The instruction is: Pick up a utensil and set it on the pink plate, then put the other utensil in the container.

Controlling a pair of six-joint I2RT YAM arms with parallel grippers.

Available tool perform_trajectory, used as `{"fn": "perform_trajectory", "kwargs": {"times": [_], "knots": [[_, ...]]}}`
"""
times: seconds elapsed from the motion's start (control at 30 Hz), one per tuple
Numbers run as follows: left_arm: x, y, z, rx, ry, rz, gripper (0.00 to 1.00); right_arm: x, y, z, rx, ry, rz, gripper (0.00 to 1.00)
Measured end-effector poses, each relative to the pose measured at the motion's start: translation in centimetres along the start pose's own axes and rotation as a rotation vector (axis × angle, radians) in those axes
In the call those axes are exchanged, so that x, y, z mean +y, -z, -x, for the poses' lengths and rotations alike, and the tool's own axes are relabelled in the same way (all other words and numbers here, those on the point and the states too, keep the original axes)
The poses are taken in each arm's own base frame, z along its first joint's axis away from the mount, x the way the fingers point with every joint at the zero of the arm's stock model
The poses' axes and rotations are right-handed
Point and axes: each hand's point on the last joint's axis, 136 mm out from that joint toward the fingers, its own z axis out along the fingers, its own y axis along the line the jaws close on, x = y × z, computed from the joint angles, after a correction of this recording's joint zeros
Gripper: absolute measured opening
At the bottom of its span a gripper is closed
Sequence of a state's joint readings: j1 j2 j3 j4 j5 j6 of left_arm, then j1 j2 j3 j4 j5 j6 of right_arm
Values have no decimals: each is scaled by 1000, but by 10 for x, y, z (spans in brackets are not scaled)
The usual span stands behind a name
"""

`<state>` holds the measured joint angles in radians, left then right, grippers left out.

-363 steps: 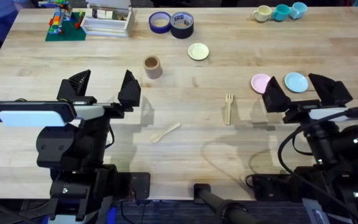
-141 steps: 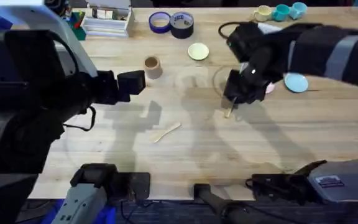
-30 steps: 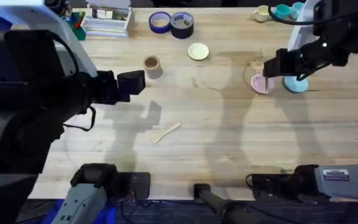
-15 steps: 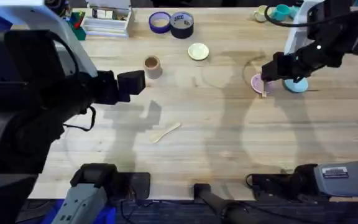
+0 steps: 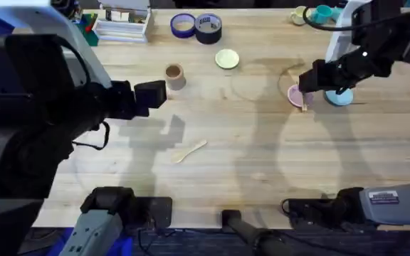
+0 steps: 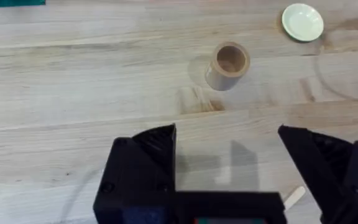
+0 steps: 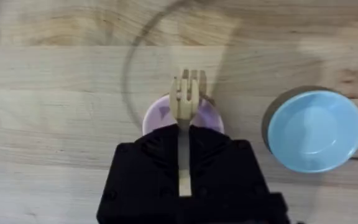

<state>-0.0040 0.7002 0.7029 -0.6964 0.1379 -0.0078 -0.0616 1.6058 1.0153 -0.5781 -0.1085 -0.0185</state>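
Overhead, my right gripper (image 5: 306, 84) hangs over the small round pink plastic plate (image 5: 292, 94), clamped on the small pale wooden fork (image 5: 303, 103), whose free end pokes out past the plate's near edge. A light blue plate (image 5: 339, 97) sits just beside it. My left gripper (image 5: 142, 97) hovers near the short tan-brown cylindrical cup (image 5: 174, 75), and the small pale wooden spoon (image 5: 188, 151) lies on the table nearer my bases.

Left wrist camera: my black fingers (image 6: 146, 155) stand wide apart over bare wood, the cup (image 6: 227, 65) beyond them.

Right wrist camera: my fingers (image 7: 151, 158) pinch the fork's (image 7: 186, 106) handle, tines over the pink plate (image 7: 209, 116).
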Motion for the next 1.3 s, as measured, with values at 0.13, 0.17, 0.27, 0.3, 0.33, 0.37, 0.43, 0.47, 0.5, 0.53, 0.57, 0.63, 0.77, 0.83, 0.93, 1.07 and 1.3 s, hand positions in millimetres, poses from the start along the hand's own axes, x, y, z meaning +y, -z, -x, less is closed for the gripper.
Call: {"fn": "perform_trajectory", "kwargs": {"times": [0.13,0.17,0.27,0.3,0.33,0.37,0.43,0.47,0.5,0.53,0.57,0.63,0.77,0.83,0.93,1.07,1.3], "knots": [[0,0,0,0,0,0,993,0,0,0,0,0,0,147],[0,0,0,0,0,0,993,0,0,0,0,0,0,150],[0,0,0,0,0,0,993,0,0,1,-3,0,0,155],[0,0,0,0,0,0,993,0,0,1,-6,0,0,155],[0,0,0,0,0,0,993,0,0,2,-8,0,0,155],[0,0,0,0,0,0,993,0,0,3,-11,1,0,155],[0,0,0,0,0,0,993,0,0,5,-20,2,0,155],[0,0,0,0,0,0,993,0,0,6,-24,3,0,155],[0,0,0,0,0,0,993,0,0,6,-25,3,0,155],[0,0,0,0,0,0,993,0,0,6,-25,3,0,155],[0,0,0,0,0,0,993,0,0,6,-26,3,0,157],[0,0,0,0,0,1,993,0,1,7,-30,4,-1,167],[1,0,0,0,0,3,993,1,8,11,-54,7,-1,177],[0,0,0,0,0,3,993,2,13,13,-71,9,-1,196],[1,0,0,0,0,3,993,3,23,18,-102,11,-2,322],[1,0,0,0,0,3,994,5,35,22,-140,16,-2,343],[1,0,0,0,0,3,993,7,55,16,-154,11,-2,864]]}}
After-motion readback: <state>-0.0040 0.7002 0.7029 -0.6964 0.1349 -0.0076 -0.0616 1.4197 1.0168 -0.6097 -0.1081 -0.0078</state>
